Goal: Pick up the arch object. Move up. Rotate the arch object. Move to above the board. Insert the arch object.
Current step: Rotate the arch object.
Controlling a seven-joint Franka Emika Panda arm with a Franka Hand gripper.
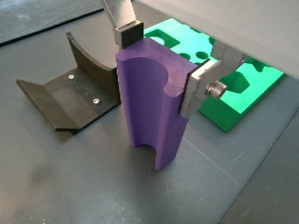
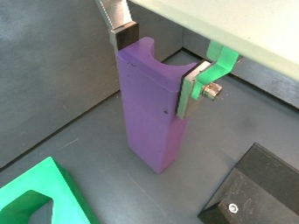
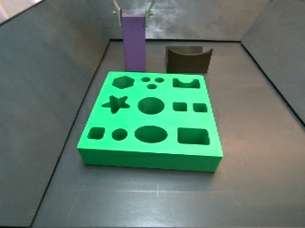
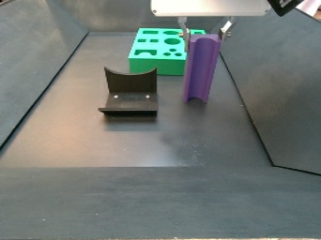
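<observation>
The arch object (image 1: 152,105) is a tall purple block with a curved notch in its top end. It stands upright on the dark floor in both side views (image 3: 135,40) (image 4: 200,70), just beyond the far end of the board (image 3: 149,156). My gripper (image 1: 156,79) comes down over its top. One finger (image 1: 126,37) lies against one narrow side and the other finger (image 1: 197,87) presses the opposite side, with no gap showing (image 2: 152,79). The board is a thick green slab with shaped cut-outs (image 4: 157,66), lying flat beside the block (image 1: 251,92) (image 2: 41,197).
The fixture (image 4: 126,94), a dark L-shaped bracket with a curved dip in its upright, stands on the floor next to the arch object (image 1: 70,87) (image 2: 251,192) (image 3: 187,58). Grey walls (image 3: 60,44) enclose the floor on the sides.
</observation>
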